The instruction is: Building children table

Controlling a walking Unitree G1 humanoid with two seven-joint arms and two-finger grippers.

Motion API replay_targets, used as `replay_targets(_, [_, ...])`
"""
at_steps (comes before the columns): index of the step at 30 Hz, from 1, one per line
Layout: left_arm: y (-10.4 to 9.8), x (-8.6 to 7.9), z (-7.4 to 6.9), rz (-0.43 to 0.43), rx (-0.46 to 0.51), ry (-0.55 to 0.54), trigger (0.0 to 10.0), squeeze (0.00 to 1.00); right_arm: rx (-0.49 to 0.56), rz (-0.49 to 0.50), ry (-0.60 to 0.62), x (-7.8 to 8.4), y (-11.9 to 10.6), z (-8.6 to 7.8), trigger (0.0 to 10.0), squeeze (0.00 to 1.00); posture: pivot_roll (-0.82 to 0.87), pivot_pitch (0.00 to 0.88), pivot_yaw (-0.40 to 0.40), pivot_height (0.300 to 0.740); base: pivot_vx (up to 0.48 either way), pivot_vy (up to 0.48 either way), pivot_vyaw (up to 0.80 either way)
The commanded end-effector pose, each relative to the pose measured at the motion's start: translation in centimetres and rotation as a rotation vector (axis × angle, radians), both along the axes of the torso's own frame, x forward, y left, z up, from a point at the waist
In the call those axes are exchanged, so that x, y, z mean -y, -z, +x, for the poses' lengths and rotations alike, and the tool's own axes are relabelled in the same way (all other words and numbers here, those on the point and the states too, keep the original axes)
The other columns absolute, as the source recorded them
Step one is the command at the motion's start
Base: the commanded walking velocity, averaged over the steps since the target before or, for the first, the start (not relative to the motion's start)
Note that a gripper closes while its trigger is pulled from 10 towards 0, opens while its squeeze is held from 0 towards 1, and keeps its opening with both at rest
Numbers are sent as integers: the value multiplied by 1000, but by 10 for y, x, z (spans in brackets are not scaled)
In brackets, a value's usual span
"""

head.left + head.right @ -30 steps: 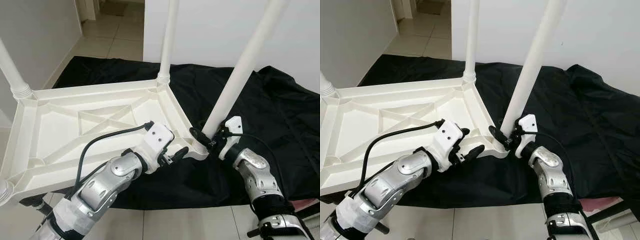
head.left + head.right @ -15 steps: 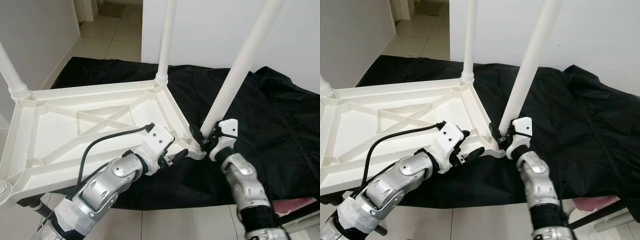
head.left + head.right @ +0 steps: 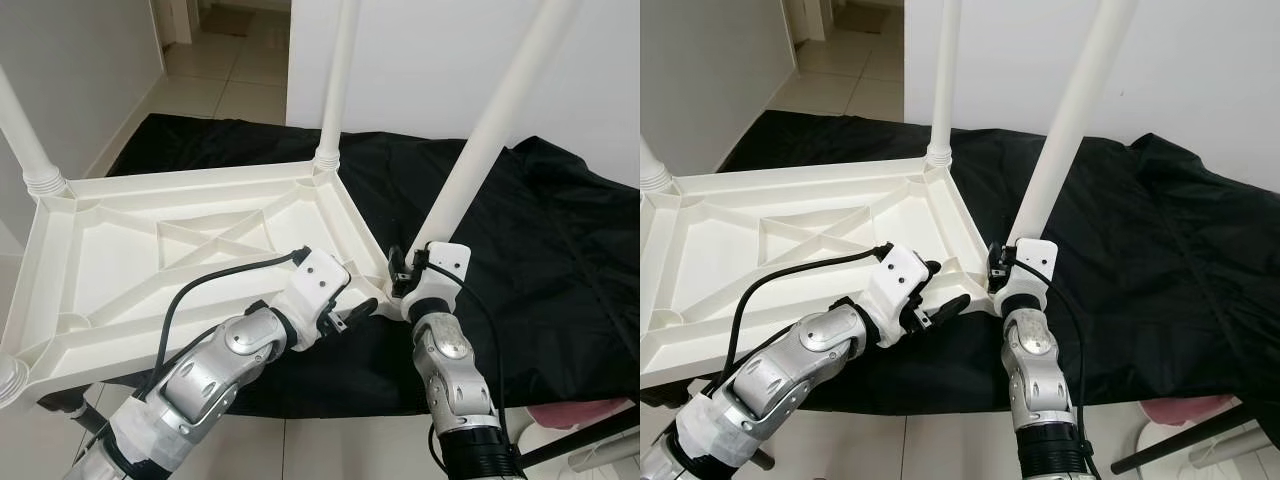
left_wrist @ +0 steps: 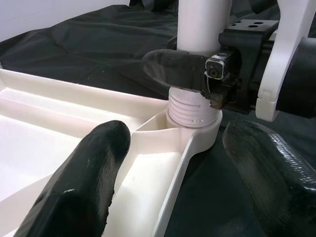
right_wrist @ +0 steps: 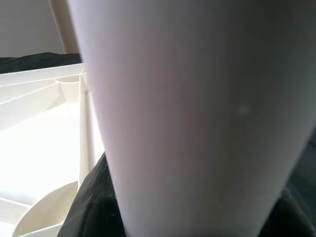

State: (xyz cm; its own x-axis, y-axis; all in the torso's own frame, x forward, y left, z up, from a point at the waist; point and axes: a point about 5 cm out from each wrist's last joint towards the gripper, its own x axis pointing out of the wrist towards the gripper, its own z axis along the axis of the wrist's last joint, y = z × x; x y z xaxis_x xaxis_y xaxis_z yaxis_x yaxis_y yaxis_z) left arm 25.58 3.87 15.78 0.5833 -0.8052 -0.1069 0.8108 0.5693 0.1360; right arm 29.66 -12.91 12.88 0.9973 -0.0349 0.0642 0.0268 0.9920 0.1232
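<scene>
White plastic children's tabletop (image 3: 150,250) upside down on black cloth (image 3: 540,240). Long white tapered leg (image 3: 470,160) rises tilted from near corner socket. Right gripper (image 3: 403,272) clamps leg base (nearer arm). Left gripper (image 4: 182,148) wide, straddling corner rim.

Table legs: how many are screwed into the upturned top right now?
4. One at the far corner, one at the near-right corner by the right tool, one at the far-left corner, one at the near-left corner, mostly cut off.
</scene>
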Motion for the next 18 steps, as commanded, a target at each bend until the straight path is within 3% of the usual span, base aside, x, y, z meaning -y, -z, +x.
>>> replay_targets(1, [3,4,-5,17,-17,136,10000,0,-17,47,9,-3,5,-6,10000,0,-8,0,-82,740,0,0,0])
replay_targets(4, [2,2,-2,15,-12,125,10000,0,-7,35,32,1,4,-6,10000,0,-8,0,-82,740,0,0,0])
replay_targets(5, [2,2,-1,14,-11,124,10000,0,15,48,-8,-1,1,-6,10000,1000,-7,0,-80,740,0,0,0])
replay_targets(9, [2,2,-2,15,-10,125,10000,0,49,50,-45,0,-4,-7,10000,1000,-7,0,-81,740,0,0,0])
replay_targets(18, [1,2,-3,17,-6,128,10000,0,91,-34,-116,24,-7,-6,10000,1000,-8,0,-75,740,0,0,0])
